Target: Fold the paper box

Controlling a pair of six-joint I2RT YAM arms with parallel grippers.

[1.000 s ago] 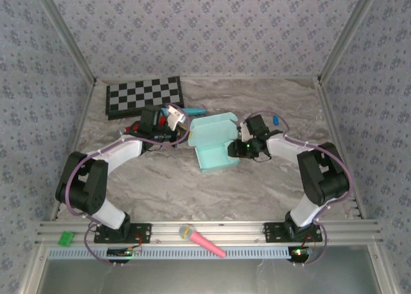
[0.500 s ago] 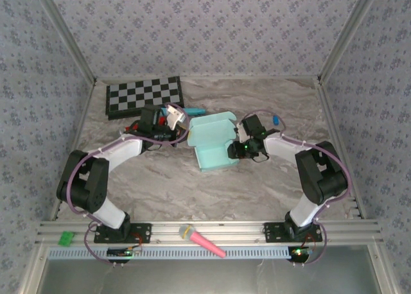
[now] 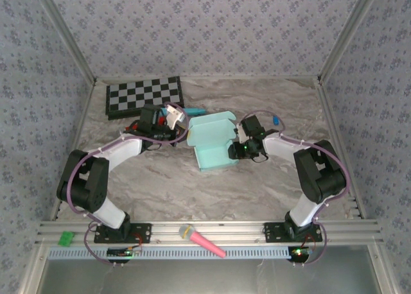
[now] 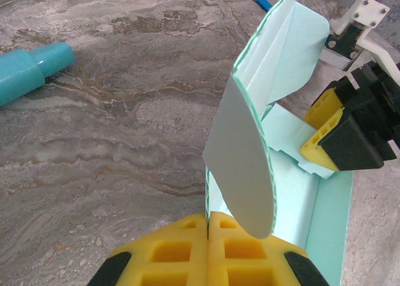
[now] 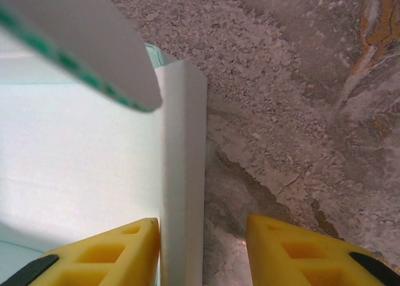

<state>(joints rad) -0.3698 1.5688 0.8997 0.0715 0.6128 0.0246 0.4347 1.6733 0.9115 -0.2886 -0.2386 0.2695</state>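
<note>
Robotics lab test cell. Indicators: aluminium frame rail (image 3: 205, 233) carrying the bolted left arm (image 3: 115, 156) and right arm (image 3: 311, 162); patterned wall panels (image 3: 205, 24) enclosing a marble-print table (image 3: 192, 188); checkerboard (image 3: 144, 96) calibration target at rear.

checkerboard (image 3: 144, 95) far left, teal marker (image 3: 196, 110) near it; pink toy (image 3: 202, 241), perhaps microphone, nearside.

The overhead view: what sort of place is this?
Probably a robot test cell: a left arm and right arm bolted to an aluminium rail, patterned walls boxing in a marble-look table, a checkerboard at the back.
</note>
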